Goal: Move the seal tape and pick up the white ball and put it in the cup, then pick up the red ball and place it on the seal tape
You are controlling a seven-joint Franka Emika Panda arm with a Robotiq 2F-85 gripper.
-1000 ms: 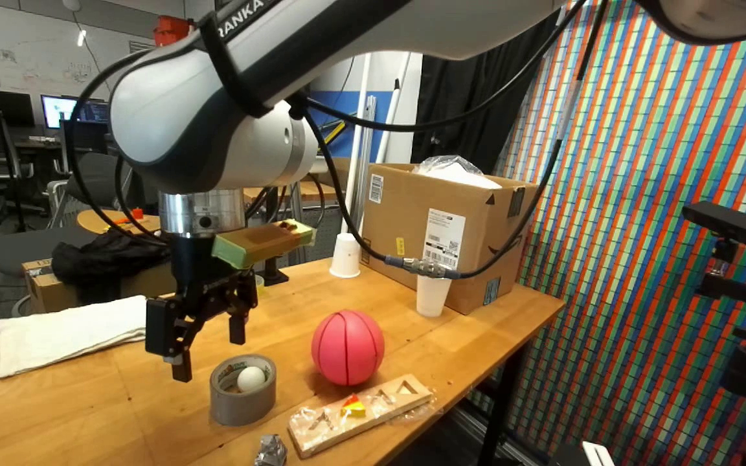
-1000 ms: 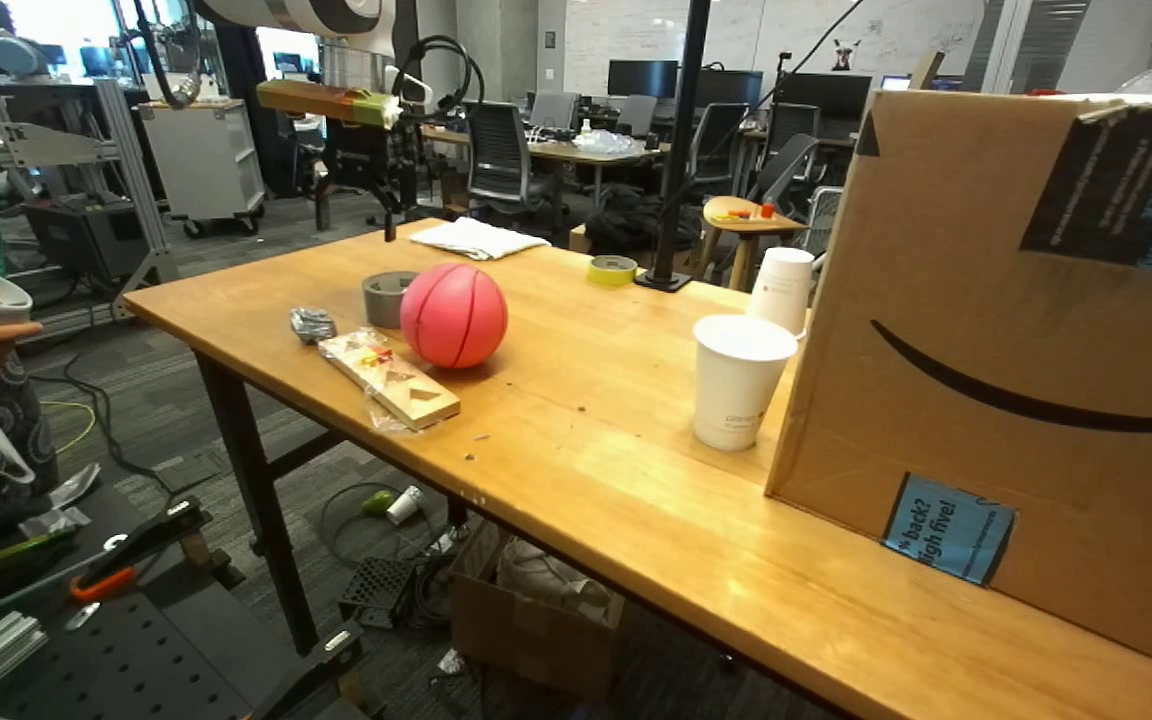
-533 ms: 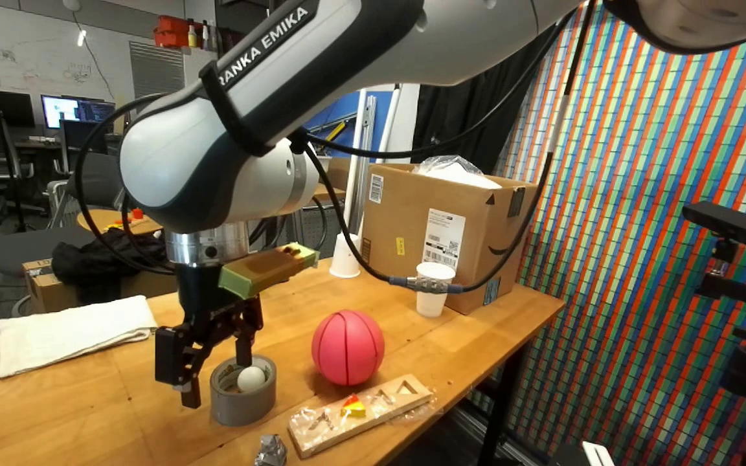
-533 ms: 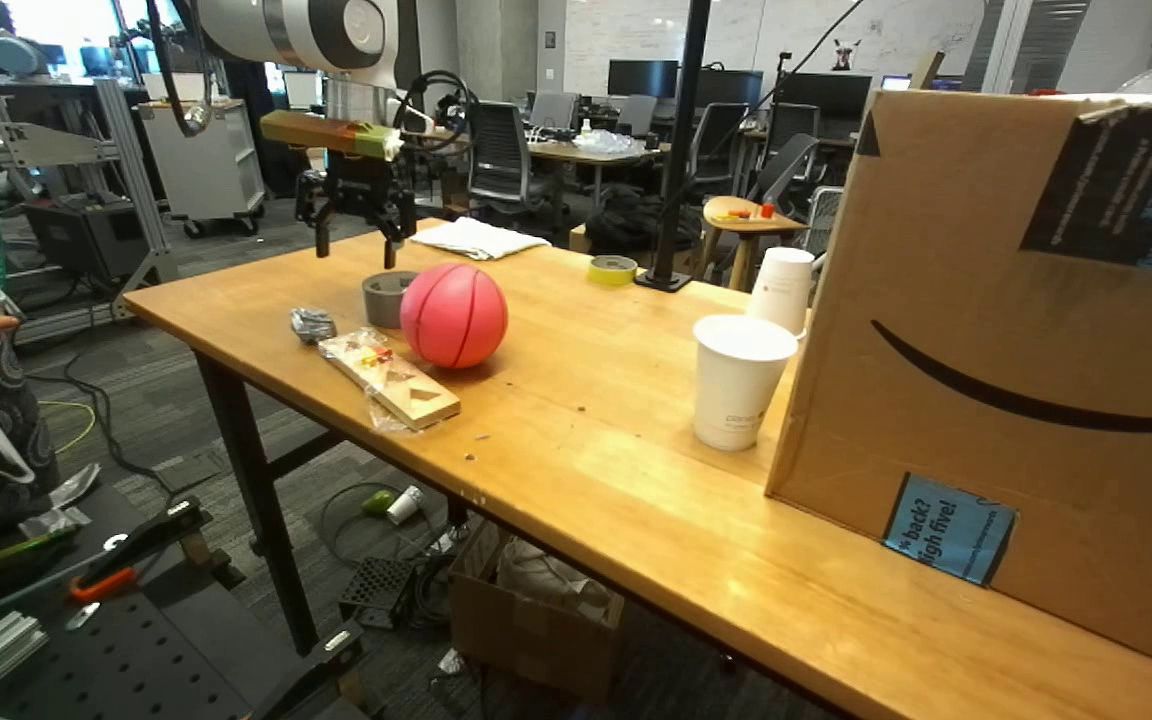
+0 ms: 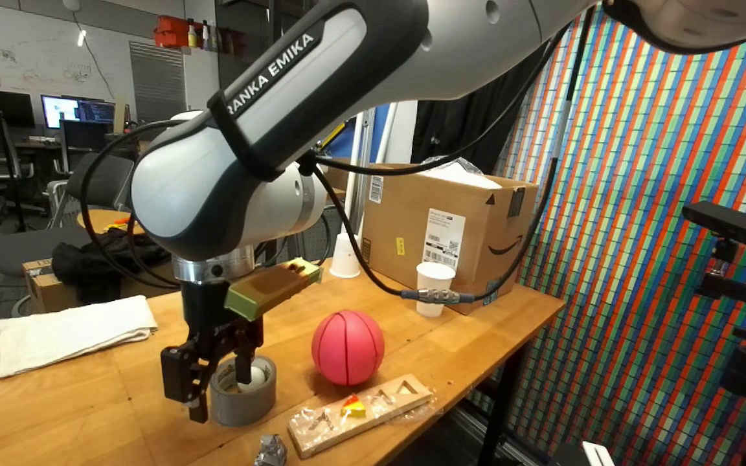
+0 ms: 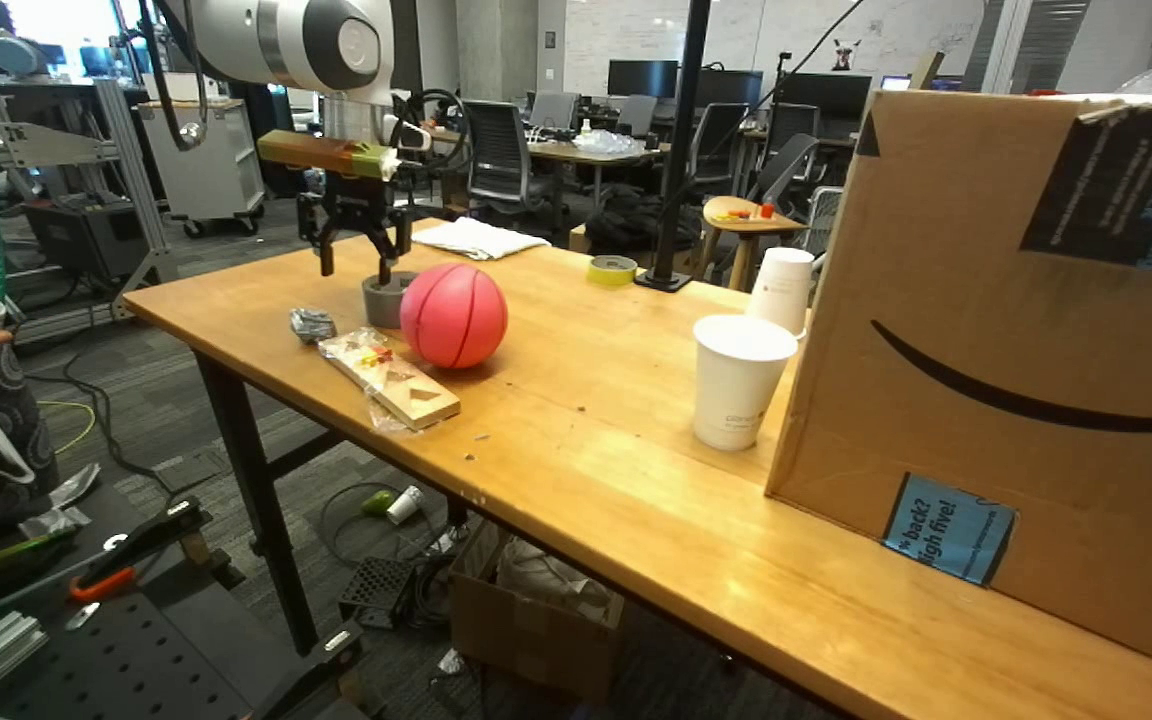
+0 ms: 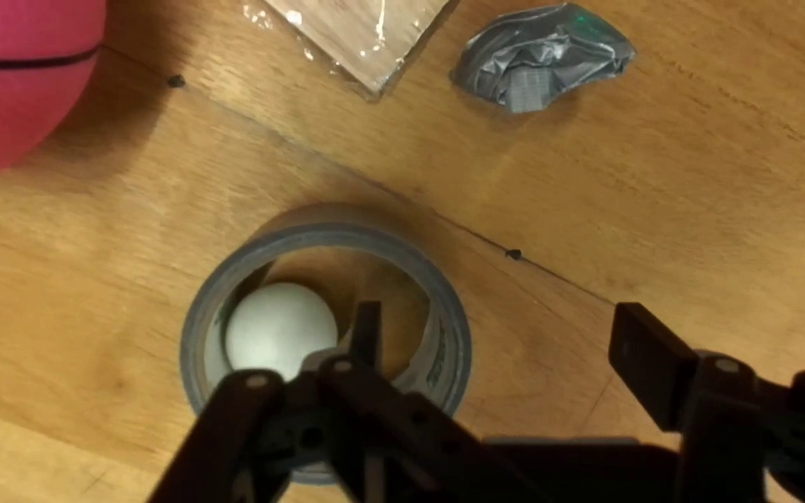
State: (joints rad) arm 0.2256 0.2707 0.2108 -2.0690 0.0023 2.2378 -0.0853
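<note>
The seal tape (image 5: 243,409), a grey ring, lies flat on the table; it also shows in an exterior view (image 6: 376,308) and the wrist view (image 7: 455,314). The white ball (image 7: 277,325) sits inside its hole, partly hidden by a finger in an exterior view (image 5: 258,378). My gripper (image 5: 221,398) is open and empty, pointing down. In the wrist view (image 7: 500,342) one finger is over the ring's hole beside the ball, the other outside the ring. The red ball (image 5: 348,347) rests beside the tape. The white cup (image 6: 741,385) stands upright by the box.
A wooden puzzle board (image 5: 360,417) in plastic and a crumpled silver piece (image 5: 271,450) lie near the tape. A large cardboard box (image 5: 405,207), an upside-down white cup (image 6: 781,290), a yellow tape roll (image 6: 611,270), a black pole (image 6: 681,150) and a white cloth (image 5: 72,333) are on the table.
My gripper has come down toward the seal tape, its fingers still apart, shifting slightly right in an exterior view. The tape, balls and cup have not moved.
</note>
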